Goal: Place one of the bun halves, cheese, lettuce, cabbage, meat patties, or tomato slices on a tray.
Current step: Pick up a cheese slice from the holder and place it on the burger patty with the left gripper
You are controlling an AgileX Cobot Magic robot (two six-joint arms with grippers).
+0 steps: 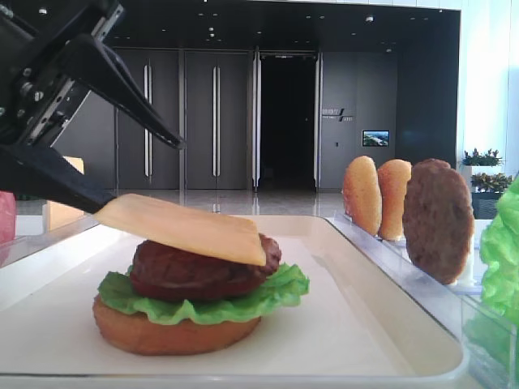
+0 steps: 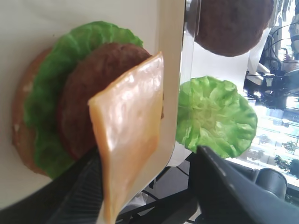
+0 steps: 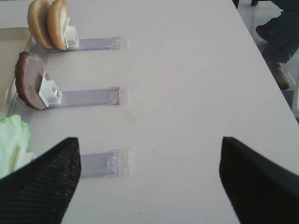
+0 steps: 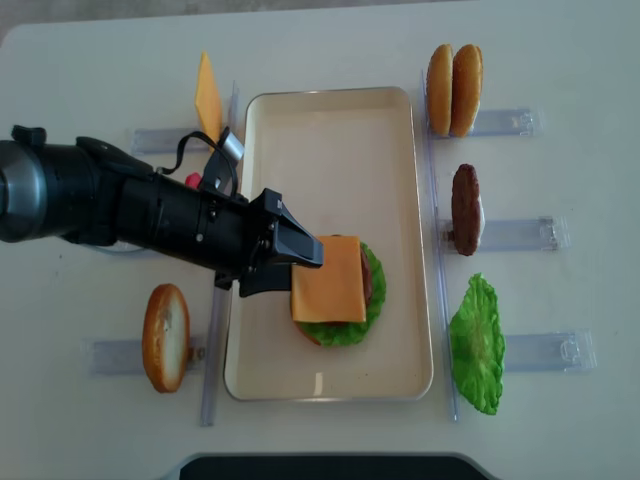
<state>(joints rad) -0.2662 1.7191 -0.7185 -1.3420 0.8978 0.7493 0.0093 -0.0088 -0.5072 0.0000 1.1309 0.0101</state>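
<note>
Left gripper (image 1: 122, 174), jaws spread, is releasing the cheese (image 4: 328, 279), which is lying tilted across the meat patty (image 1: 203, 267), lettuce (image 1: 203, 304) and bun half (image 1: 174, 332) on the tray (image 4: 330, 130); withdrawing level should avoid dragging the slice off.

cheese (image 2: 128, 140) hides patty (image 2: 88, 93), lettuce (image 1: 504, 251) cropped

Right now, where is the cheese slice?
In the overhead view the cheese slice lies on the meat patty of the stack on the tray, its left edge between the open left gripper jaws.
</note>
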